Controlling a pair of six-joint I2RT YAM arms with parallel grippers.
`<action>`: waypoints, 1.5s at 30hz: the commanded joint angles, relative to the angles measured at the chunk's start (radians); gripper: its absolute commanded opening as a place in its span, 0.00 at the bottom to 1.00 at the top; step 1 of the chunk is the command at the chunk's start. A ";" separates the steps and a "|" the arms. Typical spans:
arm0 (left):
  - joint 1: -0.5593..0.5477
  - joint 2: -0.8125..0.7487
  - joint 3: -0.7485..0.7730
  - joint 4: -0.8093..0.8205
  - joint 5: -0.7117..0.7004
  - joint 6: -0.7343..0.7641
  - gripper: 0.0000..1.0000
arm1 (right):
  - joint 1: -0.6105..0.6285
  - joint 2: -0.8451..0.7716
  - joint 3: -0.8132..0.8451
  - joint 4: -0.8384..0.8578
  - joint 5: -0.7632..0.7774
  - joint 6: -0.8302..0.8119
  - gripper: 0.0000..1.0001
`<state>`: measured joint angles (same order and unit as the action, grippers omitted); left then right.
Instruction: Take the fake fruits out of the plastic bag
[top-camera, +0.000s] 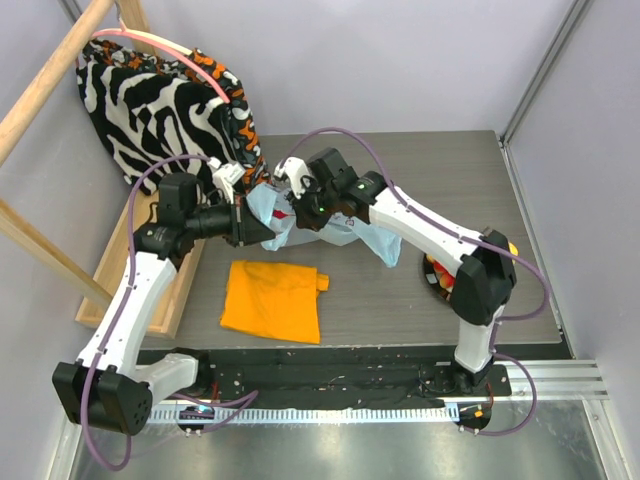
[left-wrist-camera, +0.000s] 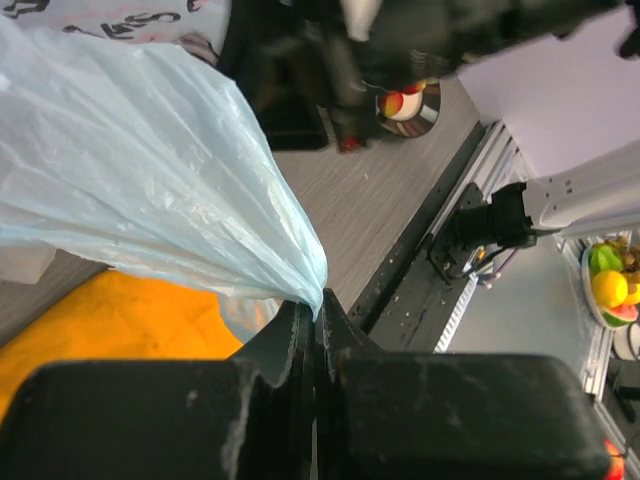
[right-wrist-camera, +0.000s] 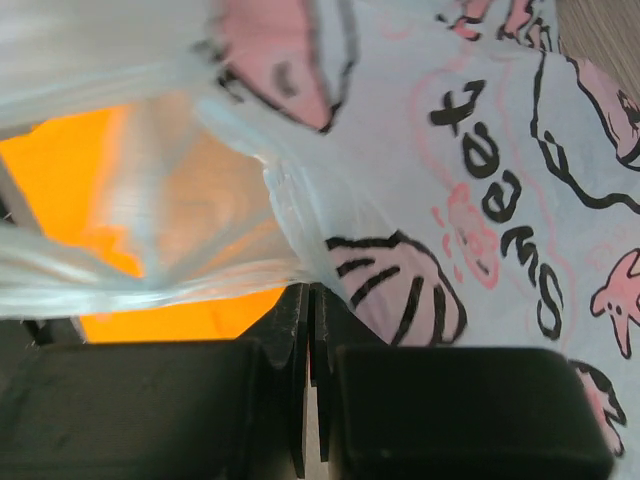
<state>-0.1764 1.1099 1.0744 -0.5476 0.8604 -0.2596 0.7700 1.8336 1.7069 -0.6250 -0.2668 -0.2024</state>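
The pale blue plastic bag (top-camera: 345, 232) with its pink cartoon print (right-wrist-camera: 470, 230) hangs bunched between both grippers above the middle of the table. My left gripper (top-camera: 256, 228) is shut on a gathered corner of the bag (left-wrist-camera: 150, 170), which fans out from the jaw tips (left-wrist-camera: 318, 305). My right gripper (top-camera: 300, 206) is shut on a fold of the bag just above its jaws (right-wrist-camera: 312, 292). What is inside the bag is hidden. Some fake fruits (left-wrist-camera: 405, 102) lie on a dark plate (top-camera: 432, 270) to the right, partly behind the right arm.
An orange folded cloth (top-camera: 272, 298) lies flat below the bag. A zebra-striped cloth (top-camera: 160, 105) stands at the back left beside a wooden frame (top-camera: 120, 270). A second dish of fruit (left-wrist-camera: 610, 288) shows beyond the table's near edge.
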 joint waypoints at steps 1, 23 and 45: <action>-0.002 -0.036 0.044 -0.095 0.005 0.099 0.00 | -0.020 0.052 0.100 0.059 0.068 0.075 0.01; 0.002 -0.028 0.012 -0.045 -0.001 0.050 0.00 | 0.003 0.022 0.181 -0.045 -0.224 -0.020 0.01; 0.023 -0.056 -0.019 -0.061 0.060 0.065 0.00 | -0.140 0.230 0.113 0.111 0.488 0.160 0.09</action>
<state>-0.1612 1.0794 1.0599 -0.6033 0.8833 -0.2279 0.6399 2.0850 1.8088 -0.5690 0.0570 -0.0059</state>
